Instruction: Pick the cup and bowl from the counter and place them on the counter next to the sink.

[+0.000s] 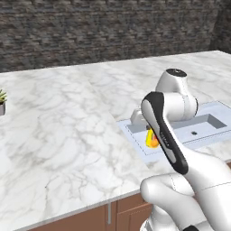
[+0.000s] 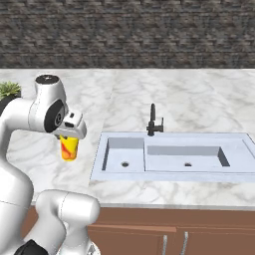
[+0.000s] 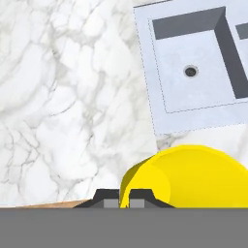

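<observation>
The yellow cup (image 2: 68, 148) with an orange-red mark hangs under my hand, and my gripper (image 2: 68, 136) is shut on its rim. It sits over the white marble counter (image 2: 45, 149) just left of the sink (image 2: 174, 155). In the left base view the cup (image 1: 152, 139) peeks out behind my forearm at the sink's near corner. The hand view has the cup (image 3: 193, 174) large and close beside my fingertips (image 3: 112, 196), with the counter (image 3: 63, 97) well below. The bowl is out of view.
A dark faucet (image 2: 153, 121) stands behind the sink basins. A potted plant (image 2: 9, 90) sits at the counter's far left, also at the edge of the left base view (image 1: 2, 102). Brown drawers (image 2: 164, 229) run under the counter edge.
</observation>
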